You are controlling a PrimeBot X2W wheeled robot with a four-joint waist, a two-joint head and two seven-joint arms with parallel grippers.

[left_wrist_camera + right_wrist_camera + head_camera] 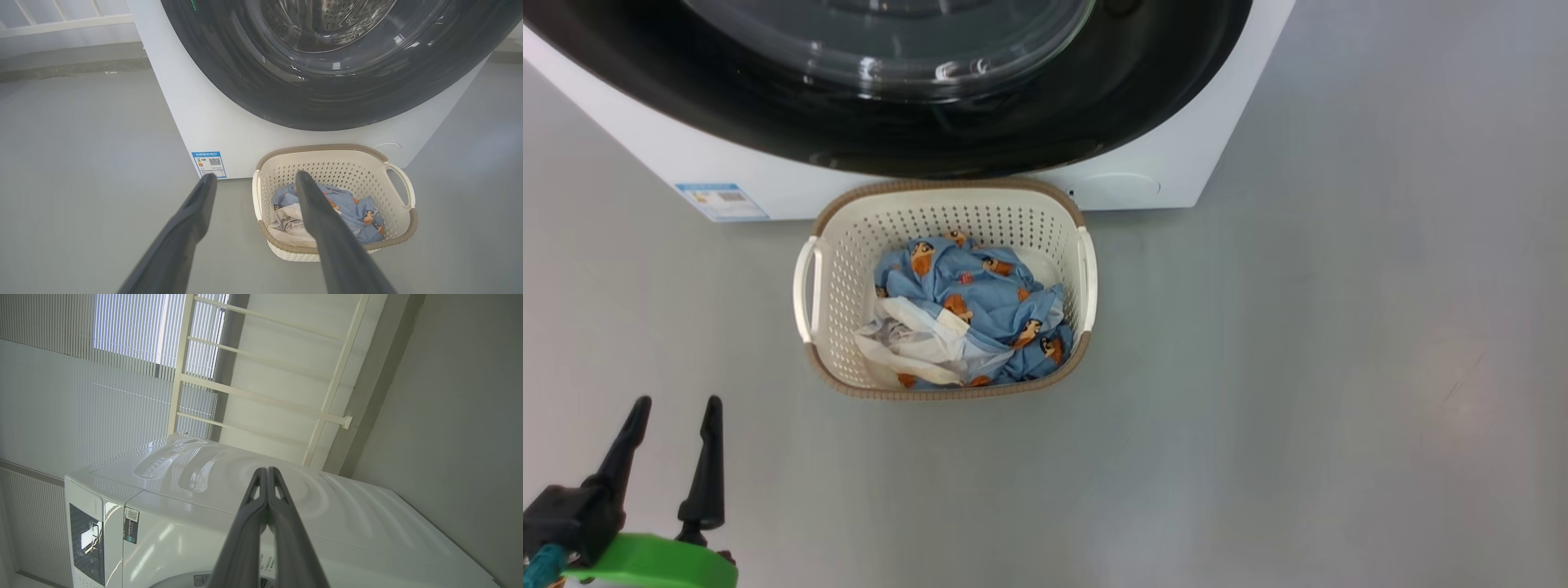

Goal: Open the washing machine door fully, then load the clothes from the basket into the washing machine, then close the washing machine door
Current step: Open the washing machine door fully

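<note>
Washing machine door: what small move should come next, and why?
Probably bring the shut right gripper to the edge of the washing machine door: it looks closed, and the clothes lie in the basket, untouched.

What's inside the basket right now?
The basket holds crumpled light blue printed clothes with a white-grey cloth on their left side. Anything beneath the pile is covered.
</note>
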